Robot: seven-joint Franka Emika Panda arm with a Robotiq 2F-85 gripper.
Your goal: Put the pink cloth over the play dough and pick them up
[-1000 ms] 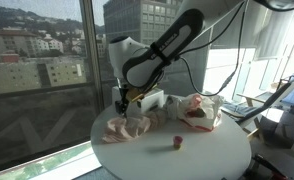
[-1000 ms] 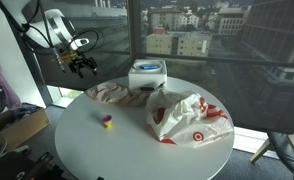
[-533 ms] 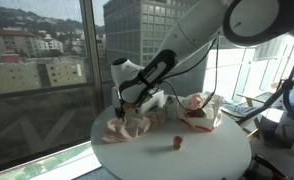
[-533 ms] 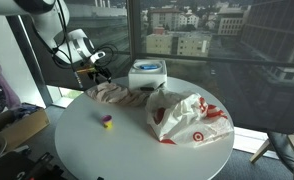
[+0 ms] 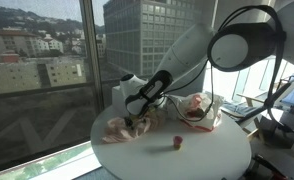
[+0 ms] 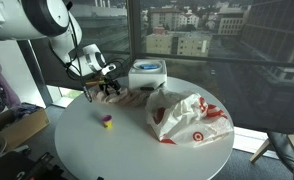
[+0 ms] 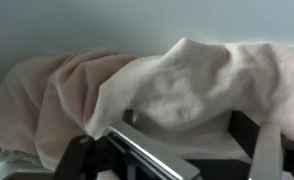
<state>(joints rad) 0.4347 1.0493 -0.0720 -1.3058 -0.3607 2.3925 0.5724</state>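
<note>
The pink cloth (image 5: 120, 129) lies crumpled at the table's edge, also visible in the other exterior view (image 6: 127, 96). It fills the wrist view (image 7: 177, 80). The play dough is a small piece alone on the white table (image 5: 175, 143), also seen from the other side (image 6: 106, 122), well apart from the cloth. My gripper (image 5: 137, 119) is down at the cloth (image 6: 105, 90). In the wrist view the gripper (image 7: 187, 128) is open, with its jaws standing on either side of a raised fold of cloth.
A white plastic bag with red logos (image 6: 187, 118) lies on the round table (image 6: 117, 155); it also shows in the other exterior view (image 5: 200, 110). A white box (image 6: 147, 72) stands behind the cloth. Windows surround the table. A cardboard box (image 6: 12, 125) sits on the floor.
The arm has lowered and swung in from above the table's edge. The gripper has come down onto the pink cloth. The play dough and bag have not moved.
</note>
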